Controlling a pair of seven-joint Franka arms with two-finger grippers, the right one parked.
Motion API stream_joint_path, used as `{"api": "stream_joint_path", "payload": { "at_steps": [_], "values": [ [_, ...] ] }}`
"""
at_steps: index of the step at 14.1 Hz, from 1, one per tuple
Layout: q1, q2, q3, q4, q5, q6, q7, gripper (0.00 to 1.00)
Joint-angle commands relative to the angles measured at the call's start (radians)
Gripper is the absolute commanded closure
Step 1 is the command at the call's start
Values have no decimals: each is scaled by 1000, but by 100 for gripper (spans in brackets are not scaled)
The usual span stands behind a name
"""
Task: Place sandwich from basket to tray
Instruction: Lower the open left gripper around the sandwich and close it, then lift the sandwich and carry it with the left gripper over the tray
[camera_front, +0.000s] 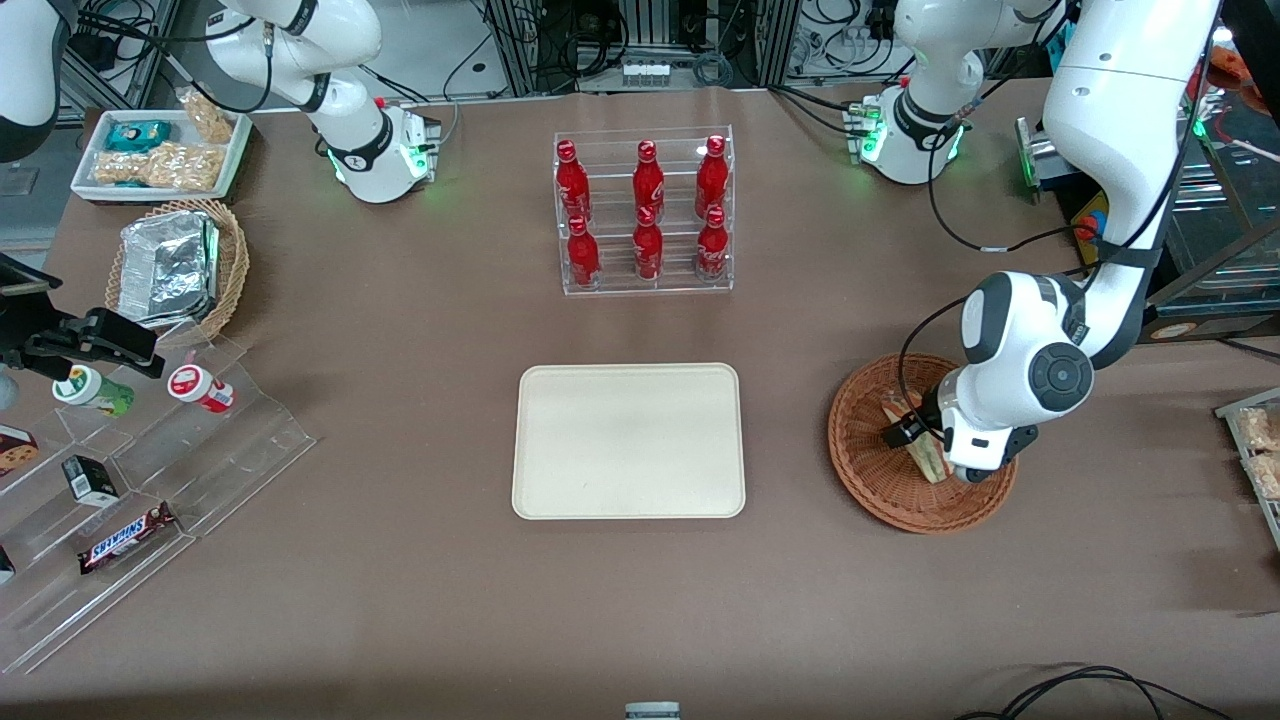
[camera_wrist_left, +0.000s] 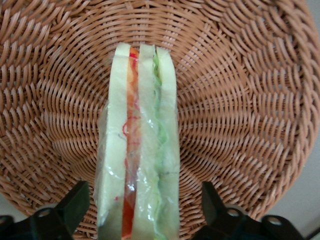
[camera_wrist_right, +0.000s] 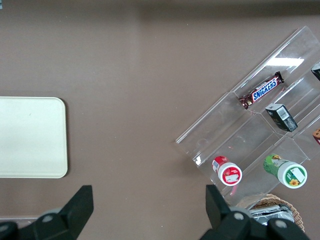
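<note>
Hovering low over the basket (camera_front: 880, 480) with the gripper (camera_wrist_left: 142, 210), fingers (camera_wrist_left: 75, 202) spread wide, gripping nothing. Straddling the sandwich (camera_wrist_left: 140, 150), standing on edge in the basket between them, touching neither. Lying well apart toward the parked arm: the tray (camera_front: 628, 440).

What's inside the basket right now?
One wrapped sandwich lies in the basket, with the open gripper straddling it, fingers not touching. The wrist view shows bare wicker around it; what is under the sandwich is covered.

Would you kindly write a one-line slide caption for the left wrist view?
Open left gripper straddling the clear-wrapped white-bread wedge sandwich standing on edge in the round reddish-brown wicker basket.
</note>
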Motion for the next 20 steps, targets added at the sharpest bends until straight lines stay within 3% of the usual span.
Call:
{"api": "stream_joint_path", "payload": {
  "at_steps": [1, 3, 7, 11, 14, 17, 20],
  "values": [
    [6, -25, 5, -16, 9, 1, -2, 85],
    [8, -32, 5, -5, 11, -33, 0, 96],
    [-6, -111, -2, 13, 20, -134, 50, 98],
    [-147, -152, -18, 68, 33, -298, 99, 95],
    [-309, -85, -19, 183, 53, -346, 179, 95],
    [-443, -16, -18, 237, 61, -341, 123, 92],
    [-532, 105, -18, 390, 66, -347, 60, 86]
  ]
}}
